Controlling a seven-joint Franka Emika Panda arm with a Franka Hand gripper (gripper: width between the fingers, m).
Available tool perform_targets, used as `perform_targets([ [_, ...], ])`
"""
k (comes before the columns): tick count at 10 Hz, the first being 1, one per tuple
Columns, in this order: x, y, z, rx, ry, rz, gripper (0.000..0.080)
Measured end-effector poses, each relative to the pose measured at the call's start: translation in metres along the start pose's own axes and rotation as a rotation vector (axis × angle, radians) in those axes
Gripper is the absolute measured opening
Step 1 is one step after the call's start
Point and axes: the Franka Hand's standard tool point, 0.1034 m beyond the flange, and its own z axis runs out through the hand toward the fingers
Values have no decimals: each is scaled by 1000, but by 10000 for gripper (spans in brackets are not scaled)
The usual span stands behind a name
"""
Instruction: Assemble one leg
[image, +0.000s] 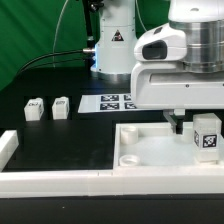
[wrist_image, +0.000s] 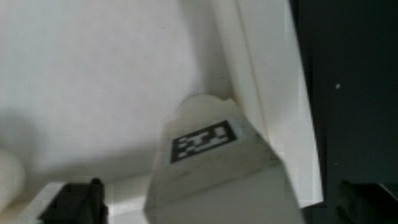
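Observation:
A white leg (wrist_image: 222, 150) with a black-and-white tag stands upright in the near right corner of the large white tray-like part (image: 150, 150); it also shows in the exterior view (image: 207, 135). My gripper (wrist_image: 221, 205) is open and straddles this leg. Its dark fingers (wrist_image: 75, 200) stand apart from the leg on both sides, not touching it. In the exterior view the wrist hides most of the gripper; one dark finger (image: 178, 122) shows just left of the leg. Two more legs (image: 35, 108) (image: 61, 106) stand on the black table at the exterior view's left.
The marker board (image: 115, 102) lies behind the tray part. A white raised wall (image: 50, 180) runs along the front of the table and turns up at the left. The robot base (image: 113, 45) stands at the back.

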Motion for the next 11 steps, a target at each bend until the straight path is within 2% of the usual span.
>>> perform_targets([
  [2,1,1,0,0,1,-163,649],
  [5,1,1,0,2,1,-180,649],
  [7,1,2,0,2,1,-180,394],
  [8,1,2,0,2,1,-180,394],
  [9,1,2,0,2,1,-180,291],
  [11,1,1,0,3,1,-151,291],
])
